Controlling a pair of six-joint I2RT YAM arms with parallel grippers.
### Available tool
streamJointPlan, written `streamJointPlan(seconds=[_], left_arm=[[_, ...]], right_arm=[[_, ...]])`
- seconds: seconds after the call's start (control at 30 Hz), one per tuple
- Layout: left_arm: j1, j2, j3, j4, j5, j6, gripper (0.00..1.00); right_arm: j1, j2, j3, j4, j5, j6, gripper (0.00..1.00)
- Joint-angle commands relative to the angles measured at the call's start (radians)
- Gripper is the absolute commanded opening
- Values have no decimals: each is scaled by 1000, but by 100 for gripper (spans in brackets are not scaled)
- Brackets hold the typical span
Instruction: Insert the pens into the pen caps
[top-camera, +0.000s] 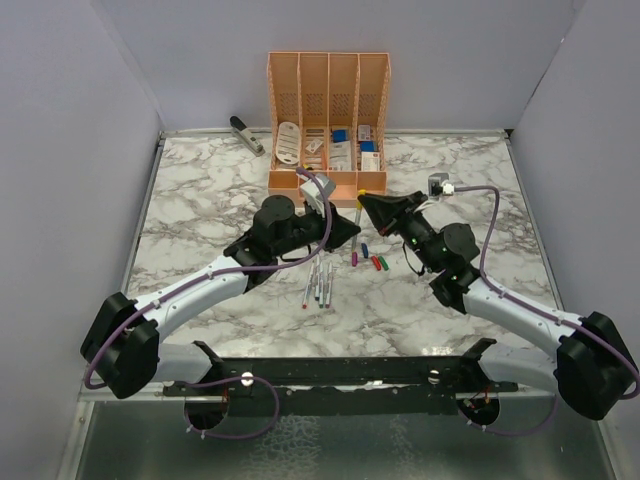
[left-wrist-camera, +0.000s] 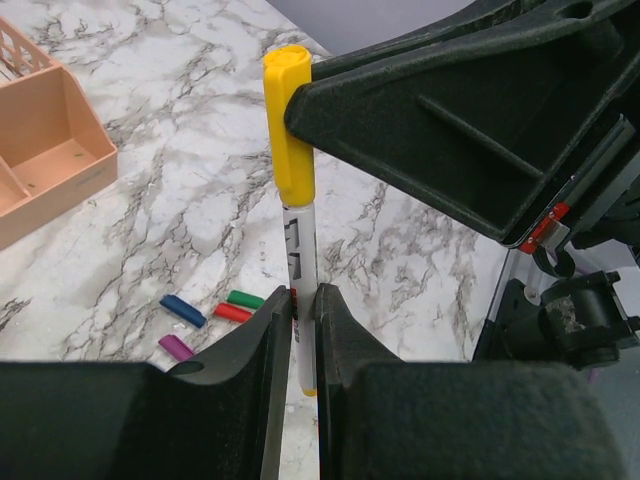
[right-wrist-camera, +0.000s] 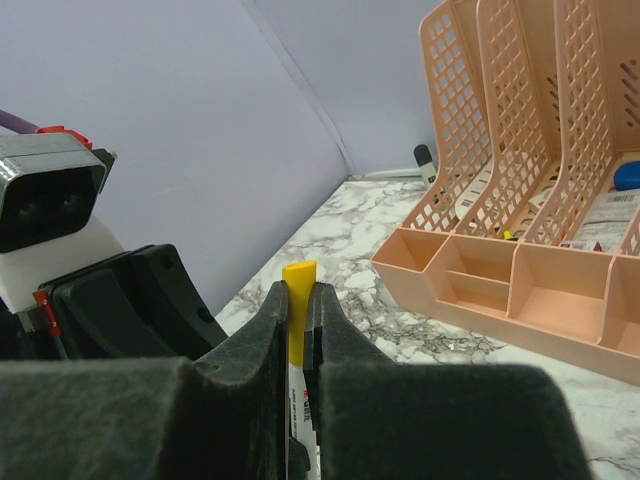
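Observation:
My left gripper (top-camera: 350, 228) (left-wrist-camera: 303, 302) is shut on the white barrel of a pen (left-wrist-camera: 303, 250), held upright above the table. A yellow pen cap (left-wrist-camera: 288, 120) (right-wrist-camera: 298, 290) sits on the pen's upper end, and my right gripper (top-camera: 364, 203) (right-wrist-camera: 297, 297) is shut on that cap. The pen also shows in the top view (top-camera: 358, 213). Several more pens (top-camera: 320, 283) lie side by side on the marble. The purple (top-camera: 354, 258), blue (top-camera: 365, 250), red (top-camera: 376, 263) and green (top-camera: 384, 261) caps lie to their right, and also show in the left wrist view (left-wrist-camera: 233, 313).
An orange organiser (top-camera: 328, 120) (right-wrist-camera: 520, 270) with stationery stands at the back centre, just behind both grippers. A grey stapler (top-camera: 247, 133) lies at the back left. White walls close in the marble table (top-camera: 200, 200) on three sides.

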Motion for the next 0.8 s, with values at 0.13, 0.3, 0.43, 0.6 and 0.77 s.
streamJointPlan(seconds=[0.13,0.3,0.43,0.6,0.77], left_arm=[[-4,-36,85,131,-112,46,0],[-4,-53,96,150,-170,73,0],[-3,-59,109,174,-179,94,0],[-4,-56,118,197,-179,97,0],[-4,-63,120,223,-188,95,0]], right_arm=[[7,37,23,-134,-61,0,2],[7,46,17,-162,-67,-12,2],[8,54,10,-185,-71,-20,2],[13,69,8,-209,-84,-26,2],[27,93,21,-237,-87,-44,2]])
